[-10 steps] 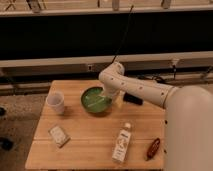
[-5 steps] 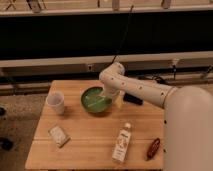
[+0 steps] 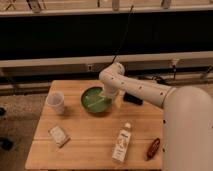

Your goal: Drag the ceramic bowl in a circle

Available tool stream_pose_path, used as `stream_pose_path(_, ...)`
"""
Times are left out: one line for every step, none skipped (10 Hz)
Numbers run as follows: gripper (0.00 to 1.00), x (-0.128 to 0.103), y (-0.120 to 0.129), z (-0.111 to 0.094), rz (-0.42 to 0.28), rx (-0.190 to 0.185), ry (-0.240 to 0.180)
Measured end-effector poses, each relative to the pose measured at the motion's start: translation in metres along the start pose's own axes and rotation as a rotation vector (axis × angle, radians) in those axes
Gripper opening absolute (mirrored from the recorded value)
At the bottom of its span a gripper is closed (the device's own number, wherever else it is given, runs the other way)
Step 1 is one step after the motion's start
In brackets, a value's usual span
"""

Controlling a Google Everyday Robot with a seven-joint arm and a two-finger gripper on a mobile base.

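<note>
gripper [image 3: 106,96] down at the right side of the round glossy green ceramic bowl [image 3: 91,102]; open or closed, can't tell.

The arm [image 3: 145,91] is showing a smooth off-white shell, bulbous rounded joints and small dark dots along it; its pale claw [image 3: 107,96] is hanging at the right rim of the ceramic bowl [image 3: 91,101].

Warm, fairly dim light comes from above: the wooden counter [image 3: 90,142] glows orange-brown while the wall [image 3: 60,35] behind is nearly black. The ceramic bowl [image 3: 94,100] carries a pale sheen inside, where the hand [image 3: 107,96] sits at its right rim, shaded under the arm [image 3: 145,92].
</note>
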Motion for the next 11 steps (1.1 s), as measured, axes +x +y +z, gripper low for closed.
stream_pose_path(0.80,-0.0017,-0.0009,0.0010,0.000,-0.004,-0.005)
stream_pose_path(0.80,-0.0019,-0.0014,0.0011,0.000,-0.003,-0.008)
stream_pose_path(0.80,-0.0018,-0.0012,0.0017,0.001,-0.004,-0.011)
stream_pose_path(0.80,-0.0012,-0.0020,0.0021,0.001,-0.003,-0.016)
stream_pose_path(0.80,-0.0009,-0.0021,0.0026,0.001,-0.005,-0.020)
stream_pose_path(0.80,-0.0013,-0.0026,0.0031,0.001,-0.006,-0.023)
stream_pose_path(0.80,-0.0017,-0.0031,0.0039,0.002,-0.007,-0.027)
stream_pose_path(0.80,-0.0019,-0.0037,0.0041,0.002,-0.008,-0.030)
stream_pose_path(0.80,-0.0025,-0.0045,0.0043,0.001,-0.008,-0.033)
stream_pose_path(0.80,-0.0023,-0.0045,0.0045,0.000,-0.009,-0.034)
stream_pose_path(0.80,-0.0022,-0.0050,0.0052,0.000,-0.010,-0.038)
